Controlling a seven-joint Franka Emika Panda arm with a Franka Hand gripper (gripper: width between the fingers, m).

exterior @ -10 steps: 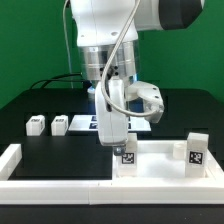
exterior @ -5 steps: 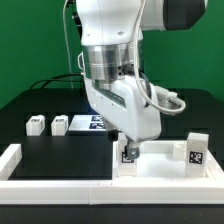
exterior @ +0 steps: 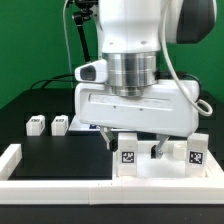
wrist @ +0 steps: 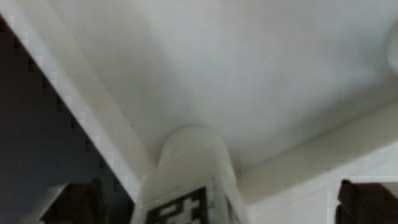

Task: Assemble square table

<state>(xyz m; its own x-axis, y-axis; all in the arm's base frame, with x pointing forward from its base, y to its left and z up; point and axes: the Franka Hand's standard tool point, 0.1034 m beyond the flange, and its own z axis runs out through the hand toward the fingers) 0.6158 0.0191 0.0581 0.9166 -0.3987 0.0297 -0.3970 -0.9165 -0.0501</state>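
Straddling upright leg [exterior: 128,156] on square table [exterior: 166,170], tool [exterior: 131,146] open wide; turned broadside since 0.5 s ago.

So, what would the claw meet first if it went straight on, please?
Probably the upright white plastic leg with the black-and-white tag, standing between the fingers of the open claw; depth is unclear.
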